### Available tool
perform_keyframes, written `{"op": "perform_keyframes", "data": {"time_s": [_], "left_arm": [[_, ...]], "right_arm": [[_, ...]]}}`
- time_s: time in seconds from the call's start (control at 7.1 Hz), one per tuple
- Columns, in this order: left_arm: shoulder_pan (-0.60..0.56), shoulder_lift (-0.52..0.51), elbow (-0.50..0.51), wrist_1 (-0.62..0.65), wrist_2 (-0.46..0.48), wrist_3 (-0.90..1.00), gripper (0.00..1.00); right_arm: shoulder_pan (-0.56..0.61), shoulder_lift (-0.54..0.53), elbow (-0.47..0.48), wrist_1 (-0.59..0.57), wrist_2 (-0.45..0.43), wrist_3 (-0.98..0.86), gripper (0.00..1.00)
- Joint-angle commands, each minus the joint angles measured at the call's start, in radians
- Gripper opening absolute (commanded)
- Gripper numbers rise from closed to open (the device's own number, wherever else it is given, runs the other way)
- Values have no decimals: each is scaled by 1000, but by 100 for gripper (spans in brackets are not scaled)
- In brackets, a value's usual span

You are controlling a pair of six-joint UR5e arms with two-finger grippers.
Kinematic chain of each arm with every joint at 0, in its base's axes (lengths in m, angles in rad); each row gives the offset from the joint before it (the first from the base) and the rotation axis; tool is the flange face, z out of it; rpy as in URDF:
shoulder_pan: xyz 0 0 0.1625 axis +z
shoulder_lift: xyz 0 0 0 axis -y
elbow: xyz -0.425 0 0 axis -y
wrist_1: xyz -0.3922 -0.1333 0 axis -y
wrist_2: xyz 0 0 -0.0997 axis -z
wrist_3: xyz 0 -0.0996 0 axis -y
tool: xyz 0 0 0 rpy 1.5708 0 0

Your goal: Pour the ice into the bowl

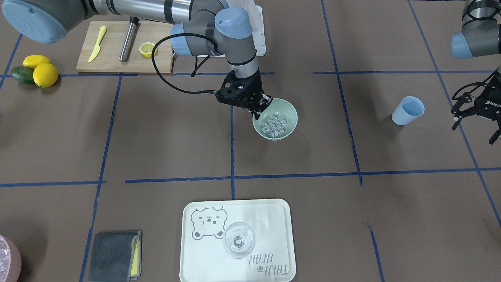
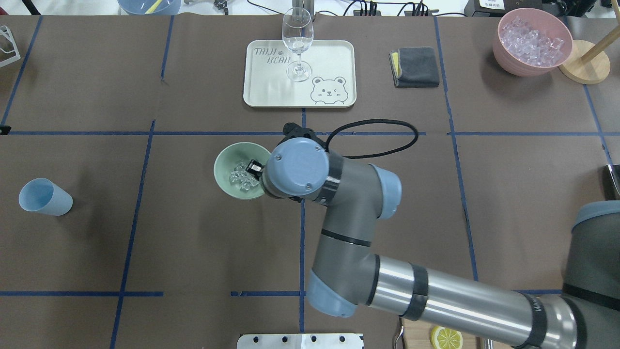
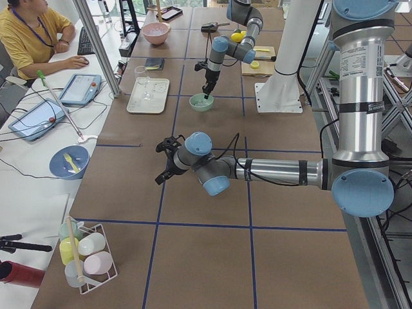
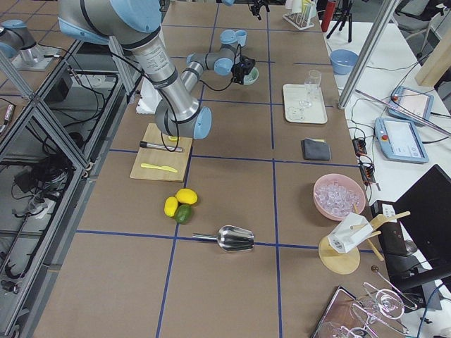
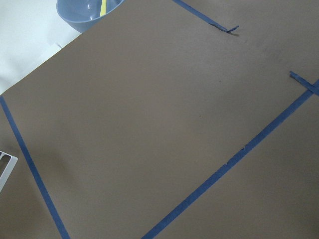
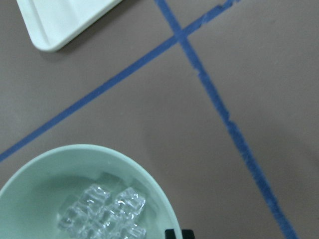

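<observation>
A: Two grippers, so which is nearer the bowl?

B: The right gripper (image 1: 257, 111), by far. It sits at the rim of the bowl (image 1: 291, 111), on the rim's side toward the robot's right, so the bowl lies from it toward the robot's left. Its fingers look pressed together on the rim, one inside and one outside. The wrist view shows only their tips with the rim running into them, so I judge it a pinch rather than see it plainly.

A: And the ice?

B: The ice (image 1: 275, 126) lies heaped in the bowl's bottom, just beside those fingers. I'd judge the pour itself done.

A: The left gripper?

B: The left gripper (image 1: 475, 127) hangs spread, holding nothing, well apart from the bowl and beyond the blue cup (image 1: 408, 111). That cup stands upright on its base, mouth facing up.

A: The surface?

B: The table (image 1: 156, 137) is flat and matte brown, marked with blue tape lines (image 1: 232, 149). The bowl is held just off the table, beside one.

A: Room to move?

B: The tray (image 1: 274, 211) with the wine glass (image 1: 238, 239) is well apart, on the side away from the robot. A straight lift should meet nothing, though a pinched rim could tip the bowl as the fingers rise.
</observation>
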Motion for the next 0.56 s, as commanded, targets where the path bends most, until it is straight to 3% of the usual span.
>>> {"op": "perform_keyframes", "data": {"time_s": [0.0,0.14,0.42], "left_arm": [[0,5,11,2,-28,-192,100],[0,2,6,2,-29,-274,100],[5,-10,14,2,-33,-276,100]], "right_arm": [[99,-261,279,-4,56,-11,0],[167,-367,343,1,131,-73,0],[264,-615,443,13,159,-342,0]]}}
